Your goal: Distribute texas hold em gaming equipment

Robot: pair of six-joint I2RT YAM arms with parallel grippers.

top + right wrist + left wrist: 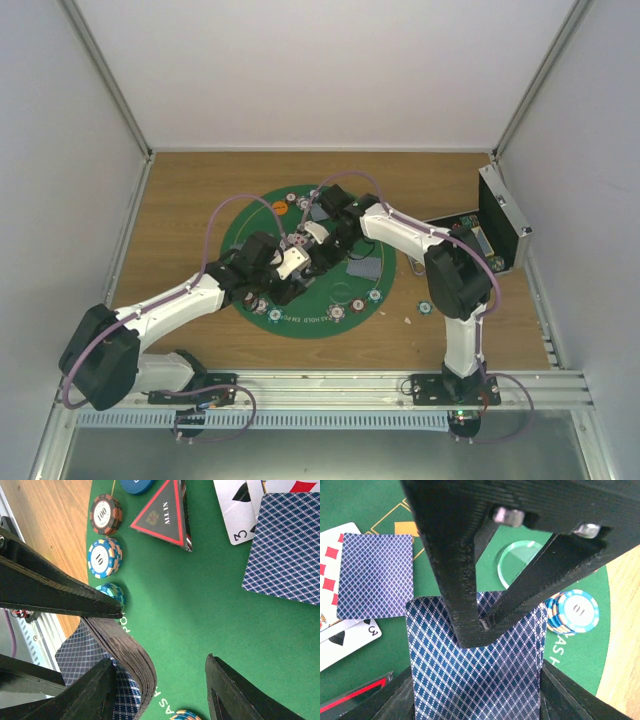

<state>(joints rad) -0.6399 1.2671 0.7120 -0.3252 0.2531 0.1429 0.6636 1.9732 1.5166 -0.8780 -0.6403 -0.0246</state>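
My left gripper (290,262) is shut on a deck of blue-backed cards (475,680), its fingers at the deck's two sides, above the middle of the green mat (250,215). My right gripper (316,252) is open right at the deck. In the right wrist view, one finger (85,695) sits over the top card and the other hangs over bare felt. The deck's edge (130,655) is bowed. A face-down card (375,575) lies over face-up cards (240,510). A dark triangular marker (165,512) and chip stacks (103,557) lie near the mat's rim.
An open silver case (503,215) stands at the right on the wooden table. More chips line the mat's near rim (337,312), and one lies off the mat (425,306). An orange disc (279,207) sits at the mat's back. A clear disc (520,562) lies to the right of the deck.
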